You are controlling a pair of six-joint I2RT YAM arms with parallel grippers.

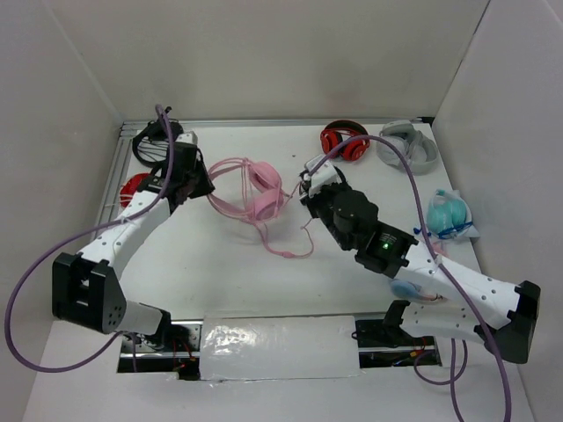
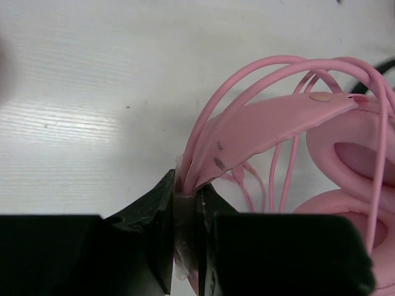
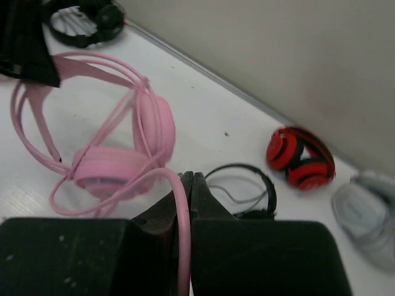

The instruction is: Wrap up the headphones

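Note:
The pink headphones (image 1: 257, 189) hang above the white table, cups together, with the wire headband arching to the left. Their thin pink cable (image 1: 287, 251) loops toward the front and back up to the right. My left gripper (image 1: 201, 185) is shut on the headband's left end, and the left wrist view (image 2: 187, 188) shows the wires and pink strap (image 2: 265, 126) pinched between the jaws. My right gripper (image 1: 310, 199) sits just right of the cups. In the right wrist view it (image 3: 190, 179) is shut on the pink cable (image 3: 182, 240), with the cups (image 3: 117, 166) just beyond.
Red-and-black headphones (image 1: 345, 141) and grey headphones (image 1: 407, 145) lie at the back right. Thin black headphones (image 3: 244, 185) lie just past my right gripper. Black headphones (image 1: 154, 141) and a red object (image 1: 134, 187) are at the back left. A teal bagged item (image 1: 450, 214) is at the right.

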